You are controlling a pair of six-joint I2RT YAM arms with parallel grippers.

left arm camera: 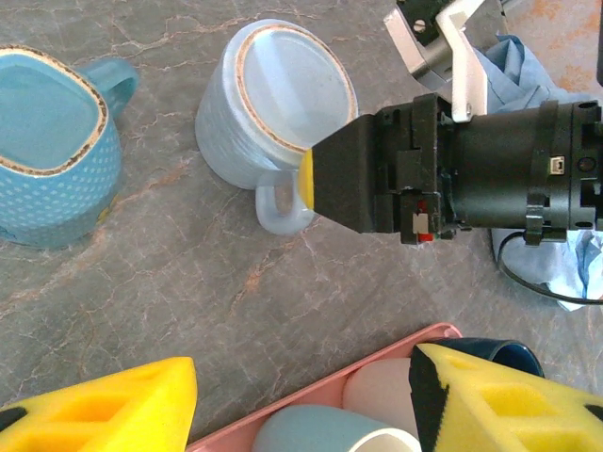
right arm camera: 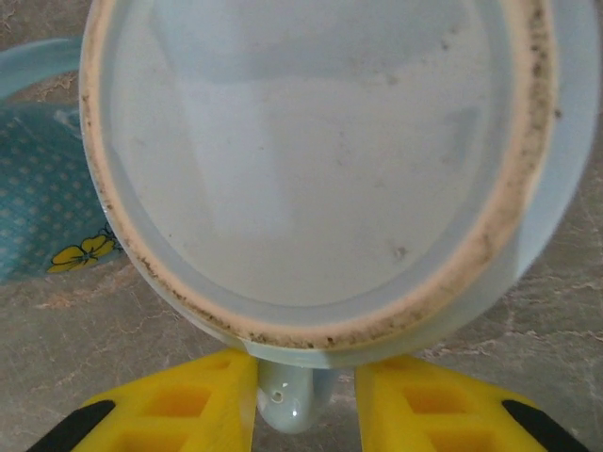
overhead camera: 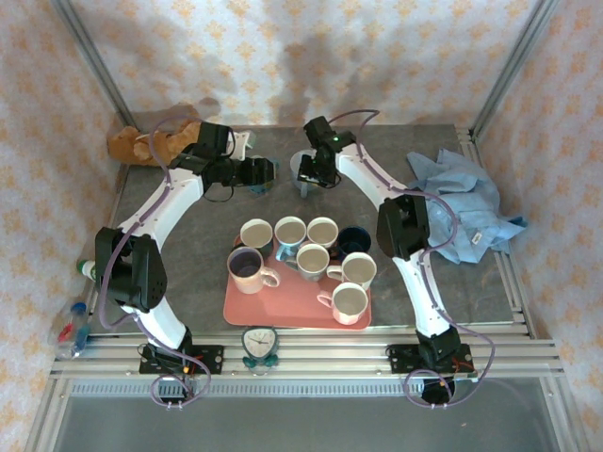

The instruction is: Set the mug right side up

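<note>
A pale blue mug (left arm camera: 283, 94) stands upside down on the grey table, its base up and its handle (left arm camera: 283, 202) toward the tray. In the right wrist view the mug (right arm camera: 311, 141) is directly below the camera. My right gripper (right arm camera: 306, 377) has a yellow finger on each side of the handle and is not yet shut on it. From above, the right gripper (overhead camera: 311, 177) is at the back centre, over the mug (overhead camera: 307, 188). My left gripper (left arm camera: 301, 363) is open with nothing between its fingers, hovering over the teal mug, left of the pale one.
A teal dotted mug (left arm camera: 47, 160) stands upside down just left of the pale one. The pink tray (overhead camera: 283, 306) holds several upright mugs. A blue cloth (overhead camera: 462, 202) lies at the right, and a brown soft toy (overhead camera: 141, 143) sits at the back left.
</note>
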